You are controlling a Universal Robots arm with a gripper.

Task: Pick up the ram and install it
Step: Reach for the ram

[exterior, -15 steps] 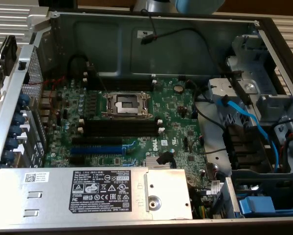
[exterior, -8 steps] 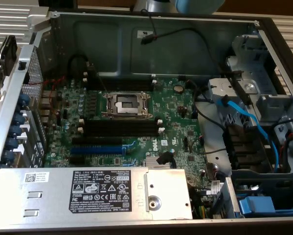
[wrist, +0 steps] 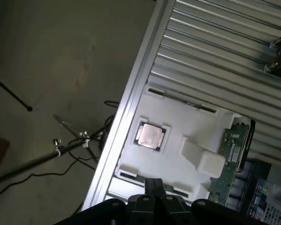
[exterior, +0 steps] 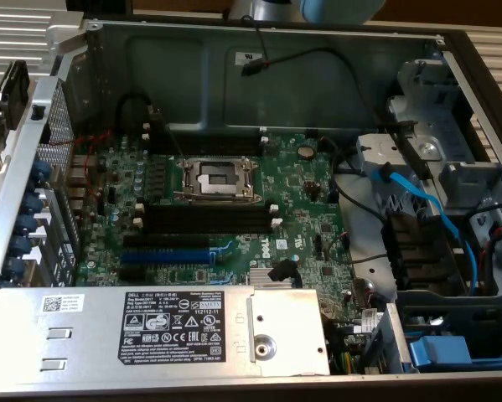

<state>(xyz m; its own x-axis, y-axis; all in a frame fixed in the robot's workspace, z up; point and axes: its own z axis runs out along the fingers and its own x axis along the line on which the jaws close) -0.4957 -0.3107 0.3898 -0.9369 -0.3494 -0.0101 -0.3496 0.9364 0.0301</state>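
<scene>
The ram (wrist: 230, 157), a thin green circuit-board stick, lies along one edge of a white holder tray (wrist: 182, 122) on the ribbed metal table. My gripper (wrist: 153, 183) hangs above the tray's near edge, well clear of the ram, its two dark fingers pressed together with nothing between them. In the exterior view the open computer case shows the green motherboard (exterior: 292, 180). Long black memory slots (exterior: 207, 219) with white end clips lie just below the CPU socket (exterior: 217, 177). More slots (exterior: 204, 142) lie above the socket.
A silver processor chip (wrist: 149, 135) sits in the tray's square recess. A stand and cables (wrist: 60, 150) lie on the floor beside the table. Inside the case are blue expansion slots (exterior: 163, 255), the power supply (exterior: 150, 331), a drive cage (exterior: 439, 151) and blue cables (exterior: 426, 205).
</scene>
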